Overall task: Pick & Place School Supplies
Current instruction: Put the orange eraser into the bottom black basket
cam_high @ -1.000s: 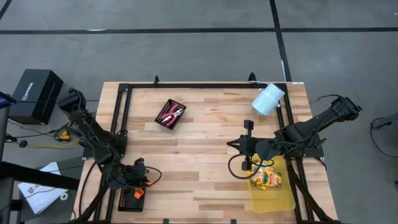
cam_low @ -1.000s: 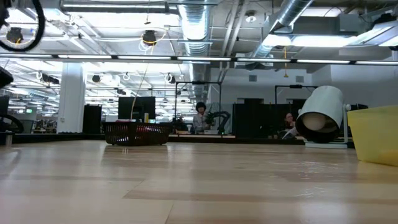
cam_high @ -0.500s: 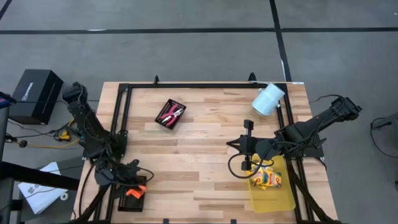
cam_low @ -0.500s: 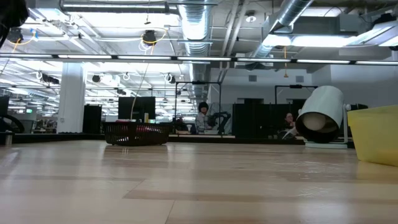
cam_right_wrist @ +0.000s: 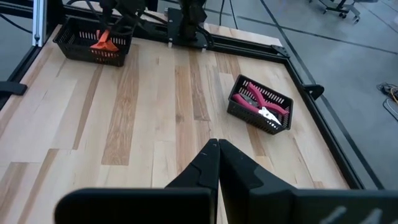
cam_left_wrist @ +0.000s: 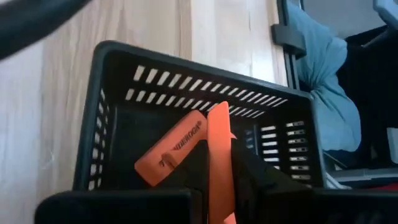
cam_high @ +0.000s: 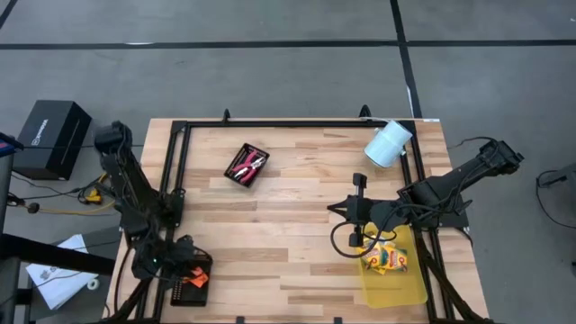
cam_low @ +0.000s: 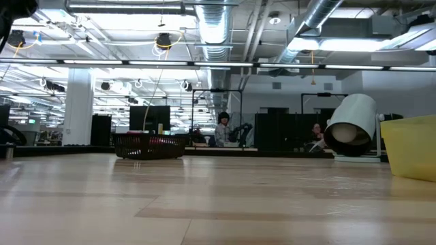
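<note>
The left gripper [cam_left_wrist: 221, 186] hangs over a black mesh tray [cam_left_wrist: 118, 124] at the table's near-left corner, jaws apparently nipping an orange piece [cam_left_wrist: 219, 155] (another lies beneath); the right gripper [cam_right_wrist: 217, 163] waits mid-table — jaws together.

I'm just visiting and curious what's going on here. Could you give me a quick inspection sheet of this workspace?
Surface: wooden table, mostly bare.
Job's things: orange piece in left gripper over black mesh tray; red-handled tools in second tray; crayon boxes in yellow bin.
Clutter: white lamp.
Grippers: left shut on the orange piece; right gripper shut, empty.
Cables: loop under right arm.
Surroundings: person far behind.
</note>
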